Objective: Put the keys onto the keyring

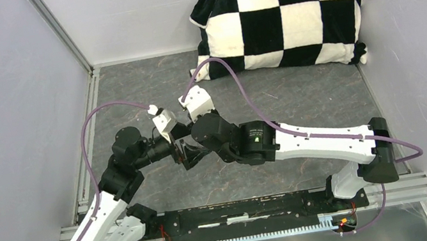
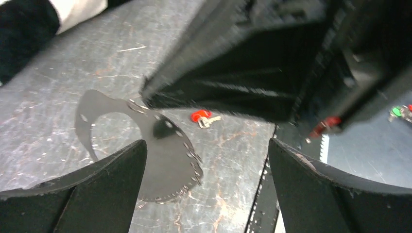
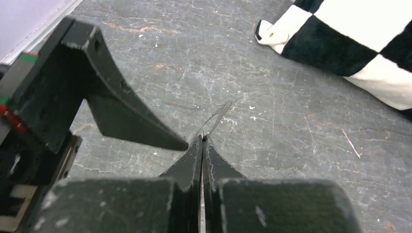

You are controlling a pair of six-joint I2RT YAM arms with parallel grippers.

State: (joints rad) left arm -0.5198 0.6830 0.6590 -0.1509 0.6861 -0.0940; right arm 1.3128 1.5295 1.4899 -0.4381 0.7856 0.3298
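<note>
1. One keyring [image 2: 167,155], a floppy grey loop of band edged with fine silvery beads, hangs in front of the one black-and-white checked pillow [image 1: 279,22]. It is well apart from the pillow, on the side toward the arm bases. Whether its lower edge touches the table I cannot tell.
2. One key [image 2: 200,116] is in view, small and metal with a red plastic head. It lies flat on the table just beside the keyring, farther from the pillow than the loop.
3. The right gripper [image 3: 202,140] has its two fingers pressed together, pinching the top of the keyring, which shows edge-on as a thin strip in the right wrist view.
4. The left gripper [image 2: 206,143] holds nothing. Its two fingers are spread wide on either side of the hanging loop, close to the right gripper.
5. The scratched dark grey table [image 1: 298,100] carries the pillow at its far edge.
</note>
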